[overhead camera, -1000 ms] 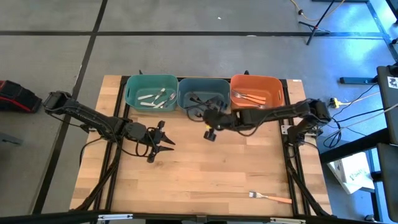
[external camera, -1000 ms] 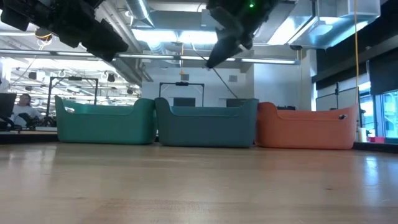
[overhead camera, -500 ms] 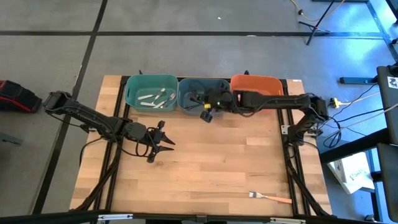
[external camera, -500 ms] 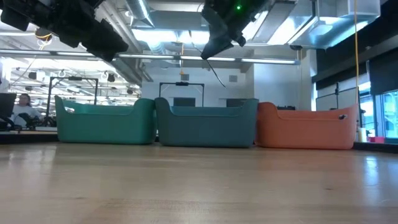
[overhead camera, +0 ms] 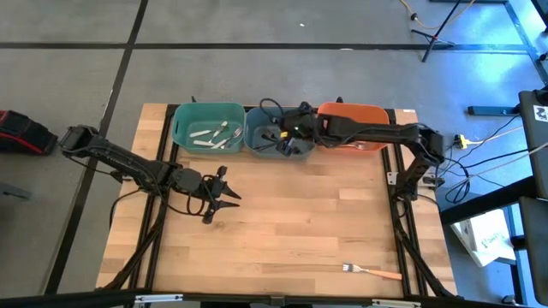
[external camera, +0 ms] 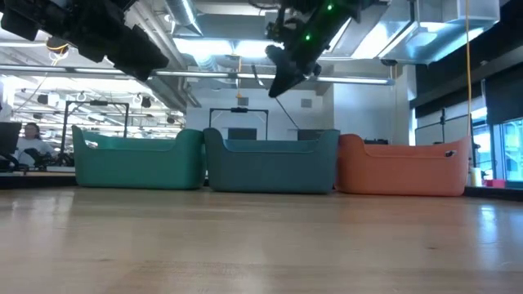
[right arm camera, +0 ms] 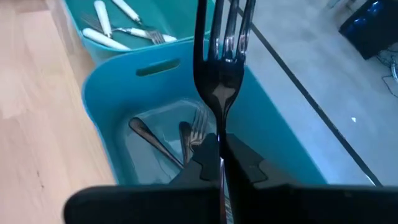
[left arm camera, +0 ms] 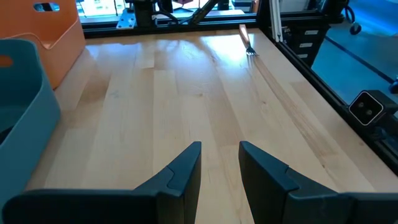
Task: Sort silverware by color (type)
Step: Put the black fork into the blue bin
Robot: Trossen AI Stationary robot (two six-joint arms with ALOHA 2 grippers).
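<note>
While the right gripper [overhead camera: 289,141] hangs over the blue bin [overhead camera: 276,145], its fingers are pinched on a black fork [right arm camera: 221,74], tines pointing away from the wrist. In the low view that gripper [external camera: 282,77] sits well above the bin rims (plenty of air under it).

Left gripper [overhead camera: 221,195] hovers over bare wood in front of the teal bin [overhead camera: 178,128], fingers [left arm camera: 180,177] slightly apart, holding nothing.

Edges: three bins touch side by side along the table's far edge, teal, blue, orange bin [overhead camera: 381,115]. The rest of the table [overhead camera: 282,231] is open board, except one orange fork [overhead camera: 372,271] near the front edge on the right side, well apart from both arms.

Counts:
- teal bin: white forks [overhead camera: 210,134], at least three, exact number not readable
- blue bin: two black forks on the floor [right arm camera: 168,140], plus the one held
- orange bin: contents hidden under the right arm
- table: one orange fork
</note>
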